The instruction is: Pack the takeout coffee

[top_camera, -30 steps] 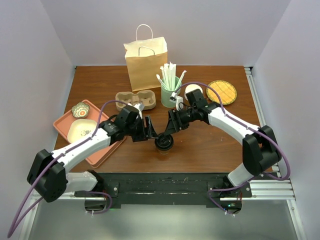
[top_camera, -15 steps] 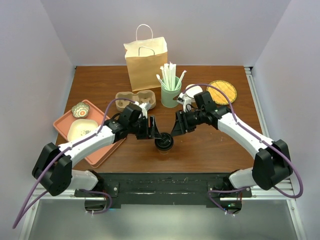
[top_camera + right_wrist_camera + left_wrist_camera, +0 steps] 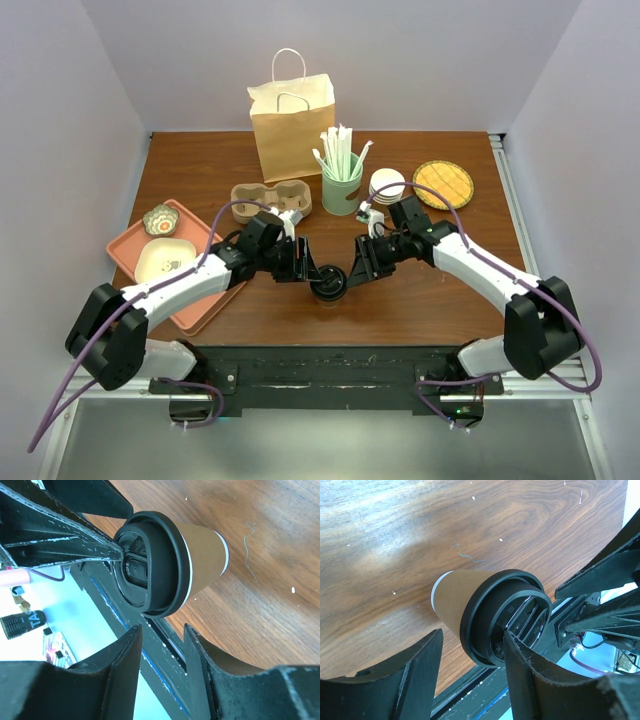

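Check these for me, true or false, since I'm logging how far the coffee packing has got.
1. The takeout coffee stands upright on the table with its black lid on. True.
2. The coffee is inside the paper bag. False: it is on the table near the front edge, and the bag stands at the back.
3. The left gripper and the right gripper flank the coffee, one on each side. True.
4. The green cup of straws lies tipped over. False: it stands upright beside the cardboard cup carrier.
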Available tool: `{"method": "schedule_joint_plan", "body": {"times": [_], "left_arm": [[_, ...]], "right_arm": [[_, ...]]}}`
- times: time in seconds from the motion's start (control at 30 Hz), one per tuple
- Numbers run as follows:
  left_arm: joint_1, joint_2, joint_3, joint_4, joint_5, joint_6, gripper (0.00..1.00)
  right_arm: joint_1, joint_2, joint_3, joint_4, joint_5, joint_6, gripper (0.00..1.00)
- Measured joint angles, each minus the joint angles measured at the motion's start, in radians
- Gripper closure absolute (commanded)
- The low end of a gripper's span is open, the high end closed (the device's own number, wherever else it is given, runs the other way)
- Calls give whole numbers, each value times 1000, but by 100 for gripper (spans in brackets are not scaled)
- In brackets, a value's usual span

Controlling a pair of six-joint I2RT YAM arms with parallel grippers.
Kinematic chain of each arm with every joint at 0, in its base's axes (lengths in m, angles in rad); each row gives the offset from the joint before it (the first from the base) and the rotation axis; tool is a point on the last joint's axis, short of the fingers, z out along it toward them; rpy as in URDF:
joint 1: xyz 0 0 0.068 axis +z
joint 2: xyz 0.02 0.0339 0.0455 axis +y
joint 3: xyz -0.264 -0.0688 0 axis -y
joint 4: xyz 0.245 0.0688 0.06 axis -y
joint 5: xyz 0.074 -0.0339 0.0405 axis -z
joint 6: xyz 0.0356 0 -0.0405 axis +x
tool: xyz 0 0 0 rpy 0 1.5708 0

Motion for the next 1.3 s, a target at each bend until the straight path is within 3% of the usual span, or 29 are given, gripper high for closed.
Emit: {"method": "schedule_joint_plan", "body": {"times": [0.43,0.9,1.1,1.23,1.3], "left_arm": [[0,0,-5,8,2,0,44],[0,0,-17,32,9,0,44],[0,0,-17,32,8,0,45],[0,3,-18,34,9,0,45],[0,5,-19,35,10,-1,45]], "right_arm": [[-5,58,-9,31,-1,16,59],[-8,85,-25,75,-34,42,66],[-8,89,-25,81,-41,46,77],[-13,93,-41,106,-58,58,92],[-19,92,-60,131,-69,69,93]]}}
